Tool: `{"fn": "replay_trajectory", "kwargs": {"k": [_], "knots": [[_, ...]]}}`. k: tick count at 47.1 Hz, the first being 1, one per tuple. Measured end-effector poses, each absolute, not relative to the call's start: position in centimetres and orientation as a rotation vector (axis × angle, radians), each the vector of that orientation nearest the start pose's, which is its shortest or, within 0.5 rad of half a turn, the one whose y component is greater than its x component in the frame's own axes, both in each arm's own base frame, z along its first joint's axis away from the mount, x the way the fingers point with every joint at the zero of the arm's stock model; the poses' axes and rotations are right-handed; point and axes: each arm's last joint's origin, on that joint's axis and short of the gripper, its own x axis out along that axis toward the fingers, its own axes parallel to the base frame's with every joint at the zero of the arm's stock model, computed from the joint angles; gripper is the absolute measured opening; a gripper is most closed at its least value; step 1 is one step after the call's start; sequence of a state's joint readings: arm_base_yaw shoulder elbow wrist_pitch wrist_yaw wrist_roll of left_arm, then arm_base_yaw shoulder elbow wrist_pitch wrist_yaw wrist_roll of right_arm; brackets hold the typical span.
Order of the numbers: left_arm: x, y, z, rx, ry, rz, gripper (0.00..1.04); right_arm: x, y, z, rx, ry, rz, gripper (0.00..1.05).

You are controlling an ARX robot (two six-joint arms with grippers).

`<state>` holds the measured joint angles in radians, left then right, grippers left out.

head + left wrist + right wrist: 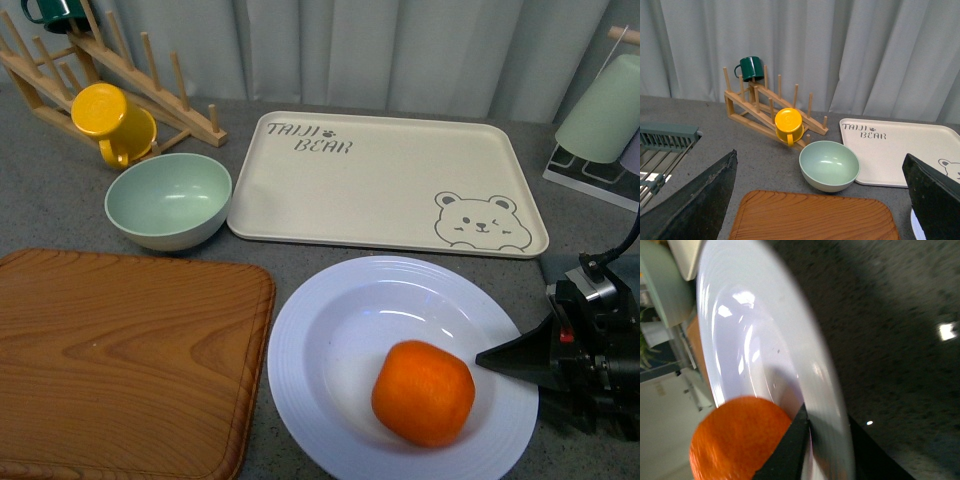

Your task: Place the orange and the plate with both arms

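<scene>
Right gripper point(497, 358) reaches low from the right side to the plate point(312, 395), with the orange point(424, 392) in the plate's well.
One black finger point(788, 451) lies over the ridged rim, its tip just beside the fruit. A dark shape sits under the rim in the blurred right wrist view, and whether the jaws pinch the rim I cannot tell. The plate rests on the grey table point(60, 215) in front of the bear tray point(390, 180). A wooden board point(120, 360) lies close on its left, and a pale green bowl point(168, 200) sits behind the board. A yellow mug point(110, 122) hangs on the wooden rack point(150, 75) further back. The left gripper point(818, 155) is held high and level, short of the board, fingers point(697, 202) spread wide and holding nothing.
</scene>
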<state>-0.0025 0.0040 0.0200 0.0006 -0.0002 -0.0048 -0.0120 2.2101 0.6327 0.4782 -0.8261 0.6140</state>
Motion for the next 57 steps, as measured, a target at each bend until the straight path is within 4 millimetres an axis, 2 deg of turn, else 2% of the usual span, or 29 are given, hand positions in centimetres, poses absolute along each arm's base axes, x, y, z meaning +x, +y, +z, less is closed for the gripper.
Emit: {"fn": "replay_trajectory", "kwargs": {"k": [4, 7, 30, 43, 57], "knots": [[9.7, 0.0, 17.0, -0.005, -0.017, -0.002, 0.98, 27.6, 1.8, -0.7, 1.0, 1.247, 0.436, 0.06], [9.7, 0.0, 17.0, -0.005, -0.017, -0.003, 0.98, 27.6, 1.7, -0.7, 1.002, 1.244, 0.439, 0.03], [9.7, 0.0, 17.0, -0.005, -0.017, -0.002, 0.98, 27.5, 1.2, -0.2, 1.005, 1.186, 0.444, 0.03], [9.7, 0.0, 17.0, -0.005, -0.017, -0.002, 0.98, 27.7, 0.8, 1.1, 0.986, 1.066, 0.466, 0.03], [9.7, 0.0, 17.0, -0.005, -0.017, -0.002, 0.98, 29.4, 0.6, 3.6, 1.005, 0.866, 0.501, 0.03]]}}
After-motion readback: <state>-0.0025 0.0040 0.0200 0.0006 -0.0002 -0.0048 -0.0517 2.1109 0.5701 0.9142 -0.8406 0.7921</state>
